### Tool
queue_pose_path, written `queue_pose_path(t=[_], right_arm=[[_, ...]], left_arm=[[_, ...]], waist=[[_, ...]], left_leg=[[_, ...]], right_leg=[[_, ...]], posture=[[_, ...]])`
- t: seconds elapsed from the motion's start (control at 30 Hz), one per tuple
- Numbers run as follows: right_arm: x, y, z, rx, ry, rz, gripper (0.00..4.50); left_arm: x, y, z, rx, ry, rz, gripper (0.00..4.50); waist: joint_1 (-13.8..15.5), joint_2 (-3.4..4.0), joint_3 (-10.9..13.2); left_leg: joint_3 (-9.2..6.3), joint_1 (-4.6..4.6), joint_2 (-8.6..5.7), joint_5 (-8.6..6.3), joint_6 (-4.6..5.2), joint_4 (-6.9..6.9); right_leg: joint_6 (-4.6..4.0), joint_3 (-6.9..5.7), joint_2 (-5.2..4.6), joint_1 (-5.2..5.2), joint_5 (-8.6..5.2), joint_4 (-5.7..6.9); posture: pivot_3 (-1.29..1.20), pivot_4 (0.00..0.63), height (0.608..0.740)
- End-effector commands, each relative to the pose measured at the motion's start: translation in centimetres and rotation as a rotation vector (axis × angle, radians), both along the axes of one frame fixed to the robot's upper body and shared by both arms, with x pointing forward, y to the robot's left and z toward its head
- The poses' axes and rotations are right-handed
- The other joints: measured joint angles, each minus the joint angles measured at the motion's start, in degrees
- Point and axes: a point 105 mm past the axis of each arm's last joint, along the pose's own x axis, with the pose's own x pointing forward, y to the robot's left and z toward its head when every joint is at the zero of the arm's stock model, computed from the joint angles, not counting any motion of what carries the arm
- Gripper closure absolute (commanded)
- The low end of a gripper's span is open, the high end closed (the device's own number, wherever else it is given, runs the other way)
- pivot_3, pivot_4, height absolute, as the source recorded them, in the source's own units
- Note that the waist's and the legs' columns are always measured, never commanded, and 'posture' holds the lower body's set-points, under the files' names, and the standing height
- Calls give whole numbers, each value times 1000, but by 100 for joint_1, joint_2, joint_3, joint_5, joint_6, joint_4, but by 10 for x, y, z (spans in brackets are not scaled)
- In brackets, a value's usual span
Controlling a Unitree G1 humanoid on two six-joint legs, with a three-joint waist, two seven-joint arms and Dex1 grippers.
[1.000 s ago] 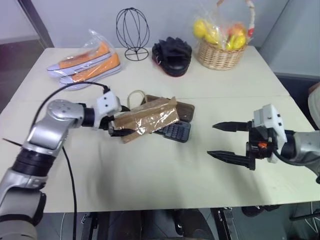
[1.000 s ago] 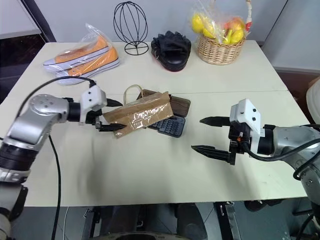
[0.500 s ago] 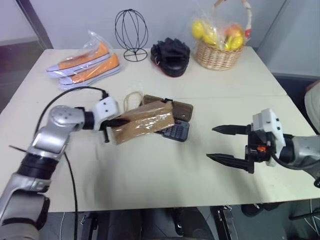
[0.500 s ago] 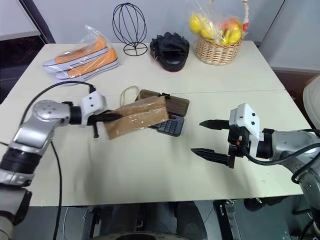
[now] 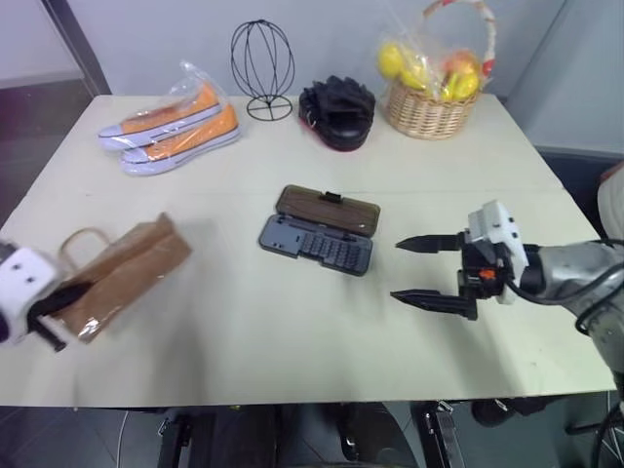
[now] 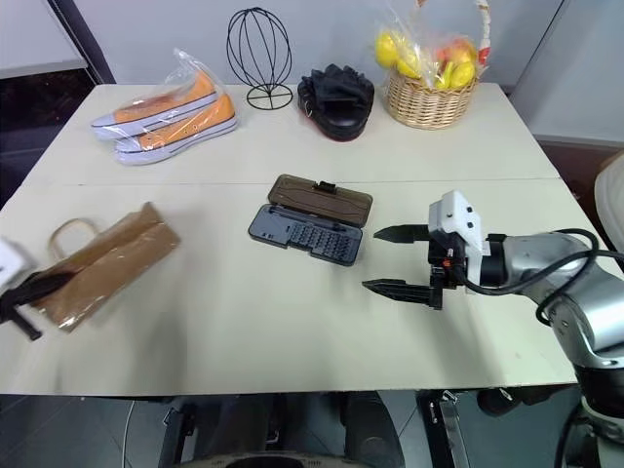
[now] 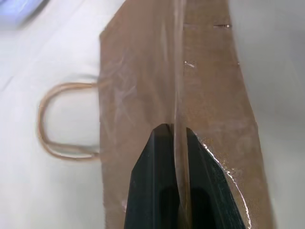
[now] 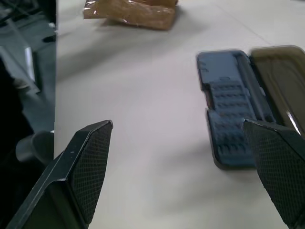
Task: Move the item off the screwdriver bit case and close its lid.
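Pinching the kraft paper bag (image 5: 122, 273) in my left end effector (image 7: 175, 157) at the surface's (image 5: 292, 331) near left, well clear of the screwdriver bit case (image 5: 317, 242), I judge the case is lying open, its lid (image 5: 328, 209) on the far side, my right end effector (image 5: 421, 269) spread just right of the case.

Matt brown paper bag (image 5: 122, 274) with a glossy film window, dark plastic case (image 5: 316, 244) with smoky translucent lid (image 5: 328, 209), matt cream table (image 5: 292, 331).

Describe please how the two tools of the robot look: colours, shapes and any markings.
The right tool has two long black tapered fingers with cross-hatched inner pads, a white blocky housing, a small orange mark and a silver-grey forearm. The left tool has black fingers and a white housing too.
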Motion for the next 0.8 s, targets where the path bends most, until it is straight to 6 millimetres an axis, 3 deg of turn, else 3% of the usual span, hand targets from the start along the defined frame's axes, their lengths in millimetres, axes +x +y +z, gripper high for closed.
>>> queue_pose_path(t=[0.03,0.13,0.2,0.27,0.43,0.57,0.7,0.8], right_arm=[[3,5,4,2,-31,42,0],[5,7,4,-6,-35,61,0],[7,7,8,-8,-37,68,0],[8,6,11,-6,-37,72,0],[8,5,13,-1,-35,69,0],[8,1,10,-4,-32,48,0],[7,-6,11,-13,-34,25,0],[9,-12,15,-17,-52,-6,0]], left_arm=[[-8,24,8,51,-80,113,4466],[-3,28,7,-12,-133,174,4466],[0,25,8,-46,-148,181,3933],[-1,23,8,-45,-143,167,3159],[-9,37,18,-33,-168,226,583],[-25,34,49,-126,-215,177,583],[-35,0,98,-342,-242,-31,583],[-23,-23,133,-410,-244,-180,583]], waist=[[9,0,0],[4,-3,-2],[-13,-5,-3],[-50,-6,-4],[-83,-7,-4],[-82,-11,-6],[-32,-20,-8],[-2,-19,-8]], left_leg=[[0,0,-1,0,0,1],[1,2,0,1,-2,2],[0,1,0,1,-2,2],[0,1,1,1,-2,1],[1,1,5,0,-2,-3],[1,1,7,0,-2,-3],[-1,0,6,0,-3,-1],[-2,0,0,1,-4,1]], right_leg=[[-1,0,0,0,0,-1],[0,0,-1,1,0,1],[1,0,-1,0,1,2],[3,0,-2,0,3,3],[2,1,-2,-6,4,5],[-1,1,-4,-8,3,4],[-5,-3,-6,-6,2,3],[-7,-6,-8,-2,0,1]], posture=[[0,150,740],[0,150,740],[0,150,740],[0,150,740],[0,150,740],[0,150,740],[0,150,740],[0,150,740]])
